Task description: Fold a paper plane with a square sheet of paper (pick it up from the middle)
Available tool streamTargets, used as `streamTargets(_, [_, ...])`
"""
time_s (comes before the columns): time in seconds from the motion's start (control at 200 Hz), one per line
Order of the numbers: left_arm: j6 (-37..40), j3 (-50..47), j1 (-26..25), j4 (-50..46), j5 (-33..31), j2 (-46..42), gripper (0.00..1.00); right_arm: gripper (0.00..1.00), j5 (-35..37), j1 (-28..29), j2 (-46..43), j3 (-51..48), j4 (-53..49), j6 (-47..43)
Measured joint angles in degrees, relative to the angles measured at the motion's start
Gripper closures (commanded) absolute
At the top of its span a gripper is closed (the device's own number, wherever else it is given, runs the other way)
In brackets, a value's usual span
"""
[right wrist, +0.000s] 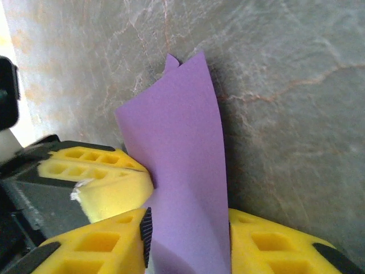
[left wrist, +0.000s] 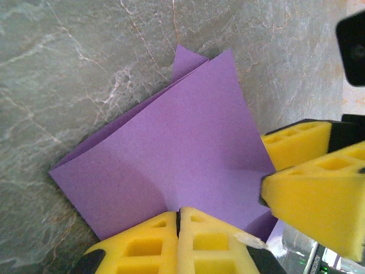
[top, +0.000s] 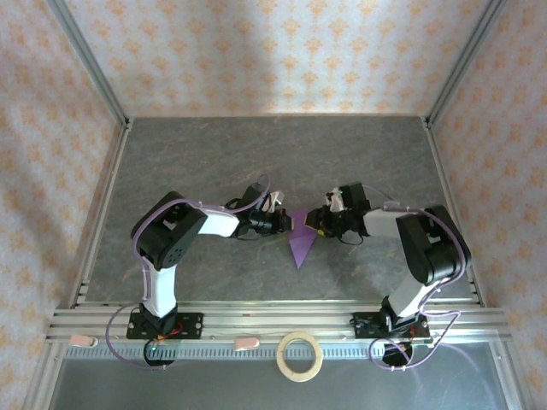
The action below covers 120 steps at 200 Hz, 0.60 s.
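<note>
A tape ring (top: 300, 356) lies by the near rail, well apart from the work. Over the middle of the grey counter (top: 214, 162) the two arms meet tip to tip, crowding each other at the folded purple paper (top: 302, 246). The paper is held close to the counter between them, its point reaching toward the near side. The left tool (left wrist: 178, 220) is fully closed, pinching the paper's edge. The right tool (right wrist: 189, 214) stands partly open, and the bowed paper runs through the gap, touching both fingers.
</note>
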Motion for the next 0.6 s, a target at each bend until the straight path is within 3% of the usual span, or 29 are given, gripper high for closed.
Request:
streamTargets(0.37, [0.0, 0.2, 0.0, -0.4, 0.0, 0.0, 1.0, 0.71, -3.1, -0.5, 5.7, 8.3, -9.2, -10.4])
streamTargets(0.455, [0.0, 0.2, 0.0, -0.4, 0.0, 0.0, 1.0, 0.84, -3.4, -1.0, 6.3, 9.8, -11.0, -12.5])
streamTargets(0.601, [0.0, 0.2, 0.0, -0.4, 0.0, 0.0, 1.0, 0.92, -3.7, -1.9, 6.4, 10.6, -12.5, -14.5])
